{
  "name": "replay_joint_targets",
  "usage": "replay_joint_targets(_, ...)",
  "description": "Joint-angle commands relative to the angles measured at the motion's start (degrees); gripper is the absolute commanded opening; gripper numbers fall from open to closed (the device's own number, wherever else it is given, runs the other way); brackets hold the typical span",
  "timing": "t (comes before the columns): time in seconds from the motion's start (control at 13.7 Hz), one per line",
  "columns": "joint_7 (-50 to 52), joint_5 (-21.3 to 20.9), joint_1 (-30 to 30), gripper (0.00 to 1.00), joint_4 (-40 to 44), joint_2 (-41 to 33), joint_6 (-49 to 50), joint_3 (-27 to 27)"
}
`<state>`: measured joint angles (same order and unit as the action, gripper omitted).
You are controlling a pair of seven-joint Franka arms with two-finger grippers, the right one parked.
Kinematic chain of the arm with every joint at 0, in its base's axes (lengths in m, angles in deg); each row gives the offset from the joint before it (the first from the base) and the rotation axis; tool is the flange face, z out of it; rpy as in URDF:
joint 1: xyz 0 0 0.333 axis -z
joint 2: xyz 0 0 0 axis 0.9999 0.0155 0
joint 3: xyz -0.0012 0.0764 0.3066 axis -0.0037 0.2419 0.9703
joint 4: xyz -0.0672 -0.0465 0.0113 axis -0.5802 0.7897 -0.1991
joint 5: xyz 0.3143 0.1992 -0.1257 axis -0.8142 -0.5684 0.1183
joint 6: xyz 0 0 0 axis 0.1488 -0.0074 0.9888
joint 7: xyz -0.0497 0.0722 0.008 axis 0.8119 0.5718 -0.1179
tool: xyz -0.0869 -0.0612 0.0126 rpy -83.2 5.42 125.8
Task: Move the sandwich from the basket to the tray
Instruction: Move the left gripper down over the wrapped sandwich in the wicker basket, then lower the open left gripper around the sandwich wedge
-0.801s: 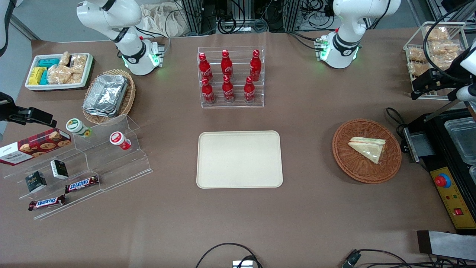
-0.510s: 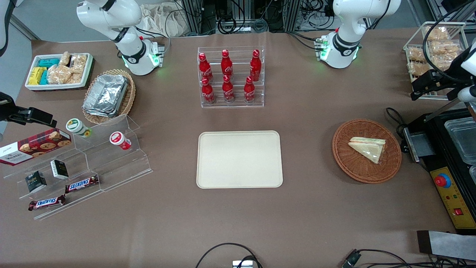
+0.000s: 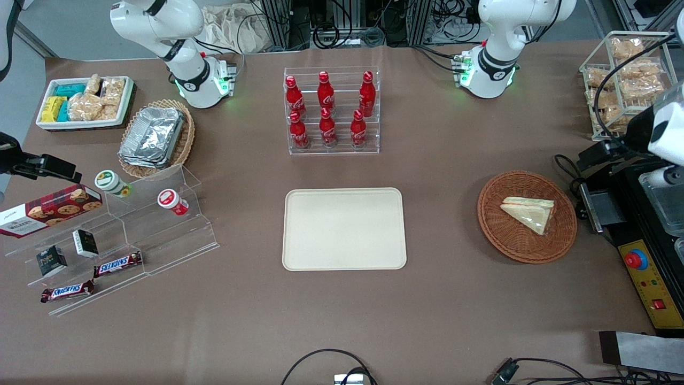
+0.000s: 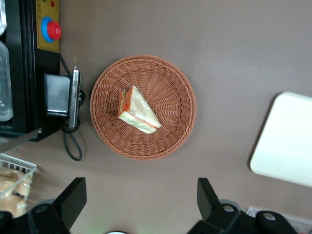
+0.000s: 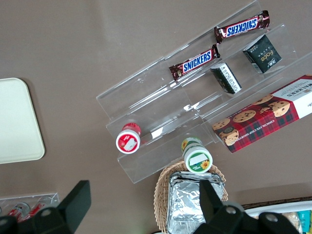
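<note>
1. Since the earlier frame the gripper (image 3: 597,153) has come nearer to the front camera, away from the wire rack (image 3: 622,75) of bagged snacks and closer to the basket (image 3: 526,216).
2. At the parked arm's end of the table sits a white tub (image 3: 80,124) of snack packets, with a cookie box (image 3: 51,209) nearer to the front camera.
3. A lighter wicker basket (image 3: 184,144) holds foil containers (image 3: 152,136). Just beside it stands a clear stepped stand (image 3: 160,240) with two small cups and two chocolate bars (image 3: 117,263).
4. A clear rack holds six red bottles (image 3: 327,109) mid-table.
5. The tray (image 3: 344,229) lies flat and bare, nearer to the front camera than the bottles.
6. The basket rests toward the working arm's end, well apart from the tray.
7. The sandwich (image 3: 528,213) lies flat in the basket, a little off centre, with its orange and green filling edge turned away from the front camera.
8. The gripper hangs above the table, farther from the front camera than the basket and not touching it. In the left wrist view its jaws stand wide apart with nothing between them.
9. A black machine (image 3: 641,235) with a red button (image 3: 634,260) sits just beside the basket at the table's edge.
</note>
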<state>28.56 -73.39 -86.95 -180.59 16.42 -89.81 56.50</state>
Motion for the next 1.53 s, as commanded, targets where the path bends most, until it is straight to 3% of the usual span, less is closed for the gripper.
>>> replay_joint_targets(0.0,4.2,-0.7,-0.2,1.00,-7.4,-2.2,-5.8,0.3)
replay_joint_targets(0.87,13.4,0.4,-0.3,1.00,-33.2,-3.9,-36.9,3.7)
replay_joint_targets(1.16,13.8,0.6,-0.3,1.00,-34.6,-2.9,-39.5,4.1)
replay_joint_targets(1.31,14.0,4.6,-0.3,1.00,-34.8,-2.0,-40.3,5.0)
replay_joint_targets(1.46,14.0,5.5,-0.3,1.00,-35.3,-0.9,-42.3,5.4)
